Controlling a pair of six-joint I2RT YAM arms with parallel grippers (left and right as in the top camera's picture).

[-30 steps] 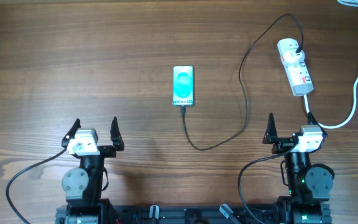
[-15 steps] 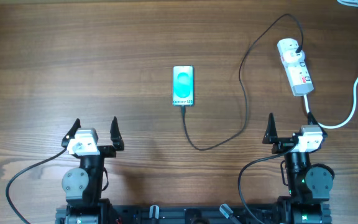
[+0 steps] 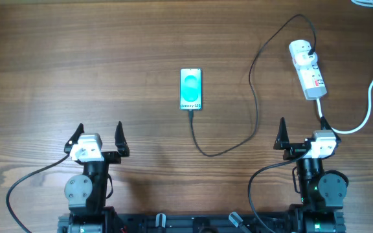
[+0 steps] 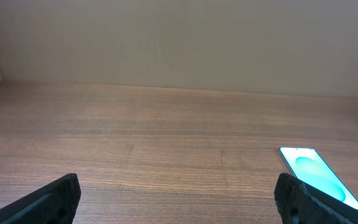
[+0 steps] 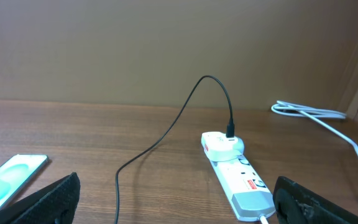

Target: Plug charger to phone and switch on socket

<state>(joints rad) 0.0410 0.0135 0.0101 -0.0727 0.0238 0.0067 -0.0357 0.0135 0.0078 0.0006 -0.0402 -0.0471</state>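
The phone (image 3: 191,88) lies flat mid-table, teal screen up; it also shows at the right edge of the left wrist view (image 4: 319,174) and at the lower left of the right wrist view (image 5: 8,180). The black charger (image 3: 256,110) loops from the phone's near edge to a white adapter on the far end of the socket (image 3: 307,72); I cannot tell if its tip is inserted in the phone. In the right wrist view the socket (image 5: 235,174) lies ahead and to the right. My left gripper (image 3: 99,129) and right gripper (image 3: 301,126) stand open near the front edge, both empty.
A thick white cord (image 3: 368,110) runs from the socket's near end, curves right and goes off the far right corner; it passes close to my right gripper. A wall rises behind the table's far edge in both wrist views.
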